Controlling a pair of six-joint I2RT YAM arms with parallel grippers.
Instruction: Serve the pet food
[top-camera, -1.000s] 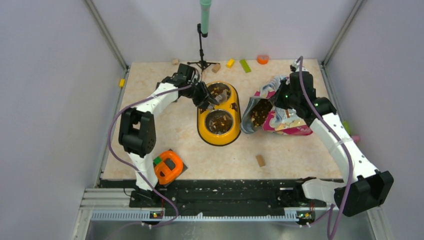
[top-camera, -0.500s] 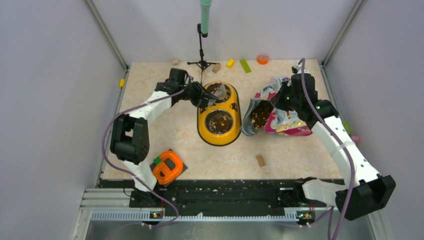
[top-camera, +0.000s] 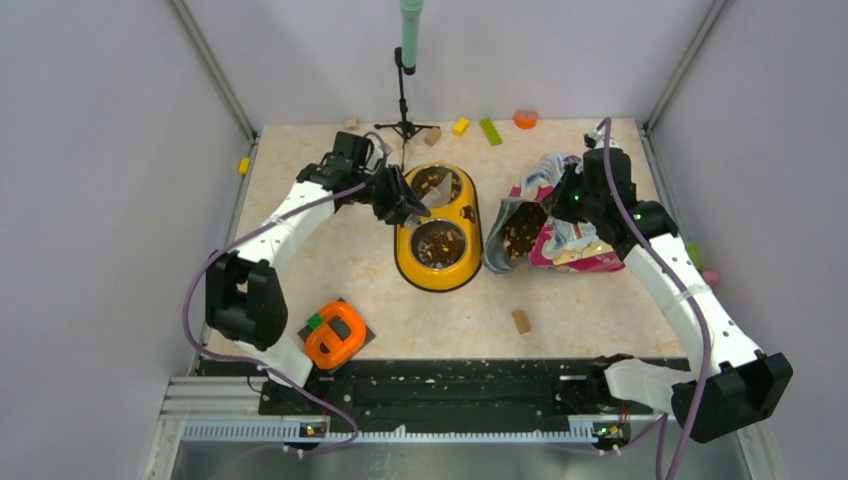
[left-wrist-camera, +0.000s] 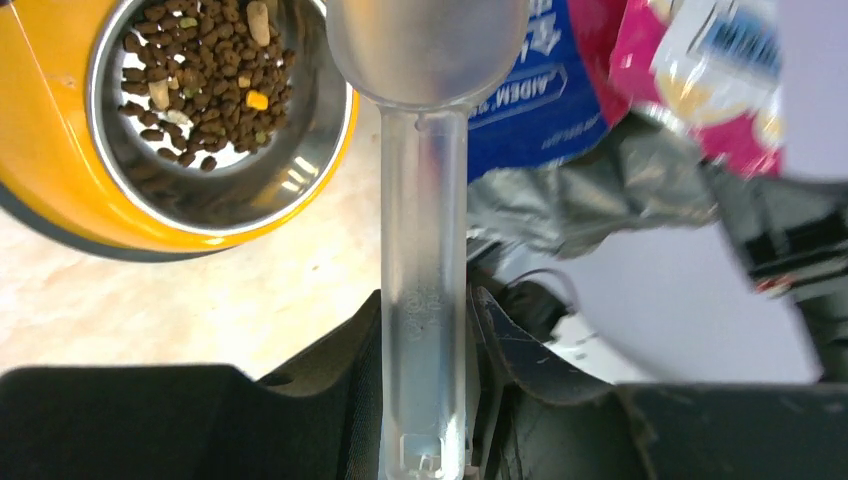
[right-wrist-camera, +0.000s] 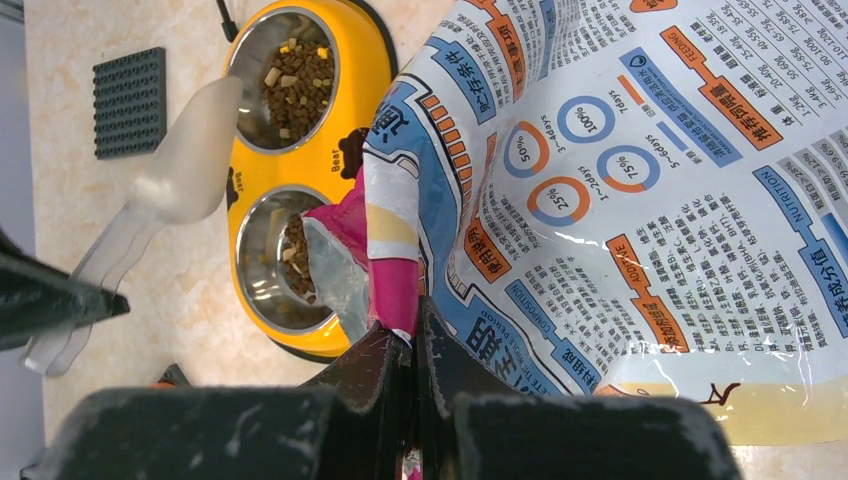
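Observation:
Pet food, dark-brown kibble (left-wrist-camera: 205, 85), lies in both steel bowls of the yellow feeder (top-camera: 437, 268). My left gripper (top-camera: 400, 203) (left-wrist-camera: 427, 300) is shut on the handle of a translucent scoop (left-wrist-camera: 425, 200) (right-wrist-camera: 165, 190) over the feeder's far bowl; no kibble shows through the scoop. The pink and blue-white bag (top-camera: 570, 240) (right-wrist-camera: 640, 180) lies right of the feeder, its open mouth (top-camera: 520, 228) facing it with kibble inside. My right gripper (top-camera: 578, 198) (right-wrist-camera: 415, 335) is shut on the bag's pink edge.
An orange object (top-camera: 337, 335) sits on a dark plate at the near left. A tan block (top-camera: 520, 320) lies near the front. A stand (top-camera: 405, 100) and small coloured blocks (top-camera: 490, 131) line the back edge. A grey studded plate (right-wrist-camera: 130, 100) shows in the right wrist view.
My left arm has swung left but the scoop is still over the far bowl. The right arm and bag have barely shifted.

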